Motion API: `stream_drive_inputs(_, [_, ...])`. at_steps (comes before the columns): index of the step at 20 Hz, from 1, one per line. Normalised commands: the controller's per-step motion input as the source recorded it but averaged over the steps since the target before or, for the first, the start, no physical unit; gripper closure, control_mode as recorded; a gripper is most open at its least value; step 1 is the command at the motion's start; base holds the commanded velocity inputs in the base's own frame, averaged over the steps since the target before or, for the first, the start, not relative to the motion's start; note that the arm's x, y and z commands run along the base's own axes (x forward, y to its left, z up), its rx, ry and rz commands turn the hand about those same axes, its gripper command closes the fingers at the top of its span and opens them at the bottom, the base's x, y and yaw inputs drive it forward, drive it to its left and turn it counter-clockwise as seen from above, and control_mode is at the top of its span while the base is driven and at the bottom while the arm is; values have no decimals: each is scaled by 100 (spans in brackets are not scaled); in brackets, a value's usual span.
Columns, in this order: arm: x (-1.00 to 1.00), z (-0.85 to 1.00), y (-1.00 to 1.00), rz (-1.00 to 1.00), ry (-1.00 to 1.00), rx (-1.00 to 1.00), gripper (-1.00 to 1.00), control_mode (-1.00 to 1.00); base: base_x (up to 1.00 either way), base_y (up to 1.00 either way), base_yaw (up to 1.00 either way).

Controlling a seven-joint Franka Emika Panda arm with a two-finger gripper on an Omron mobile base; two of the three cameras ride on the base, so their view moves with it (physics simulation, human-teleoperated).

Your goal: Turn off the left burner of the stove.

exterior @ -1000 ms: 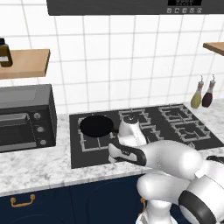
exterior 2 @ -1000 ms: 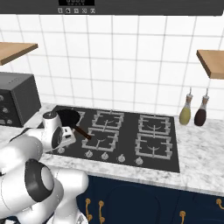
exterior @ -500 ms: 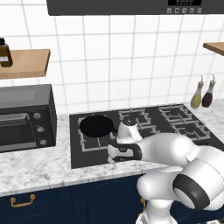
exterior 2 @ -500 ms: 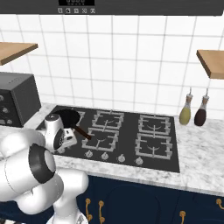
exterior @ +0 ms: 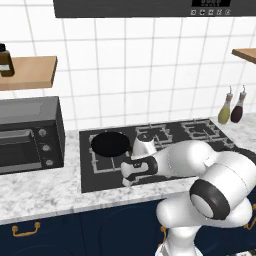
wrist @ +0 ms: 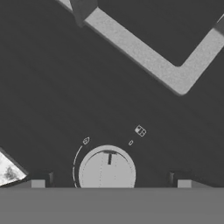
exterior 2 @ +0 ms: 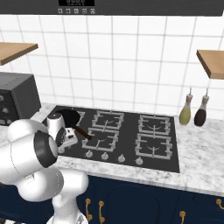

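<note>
The stove (exterior: 100,181) is a black glass cooktop set in the marble counter. On its left burner (exterior: 101,163), a square grey grate, sits a black frying pan (exterior: 109,143). My gripper (exterior: 126,178) points down at the cooktop's front left, just in front of that grate. In the hand view a round silver knob (wrist: 107,169) lies between my two fingertips (wrist: 50,178), which stand wide apart on either side with a gap to it. The gripper (wrist: 111,179) is open. A corner of the grey grate (wrist: 148,57) shows beyond the knob.
A black toaster oven (exterior: 27,136) stands left of the stove. Two oil bottles (exterior 2: 186,114) stand at the right by the wall. The pan's handle (exterior 2: 83,131) points toward the front right. More silver knobs (exterior 2: 121,158) line the front edge.
My hand has dropped a little and shifted left toward the cooktop's front-left knob. Pan and knobs look unmoved.
</note>
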Motion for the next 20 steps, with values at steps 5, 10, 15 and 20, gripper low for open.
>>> stream_drive_inputs(5, [10, -21, 4, 0, 0, 0, -100, -100, 0, 0, 0])
stream_drive_inputs(10, [0, -35, 0, 0, 0, 0, 100, -100, 0, 0, 0])
stream_drive_inputs(15, [0, -32, 0, 0, 0, 0, 100, -100, 0, 0, 0])
stream_drive_inputs(20, [-5, -33, 0, 0, 0, 0, 100, -100, 0, 0, 0])
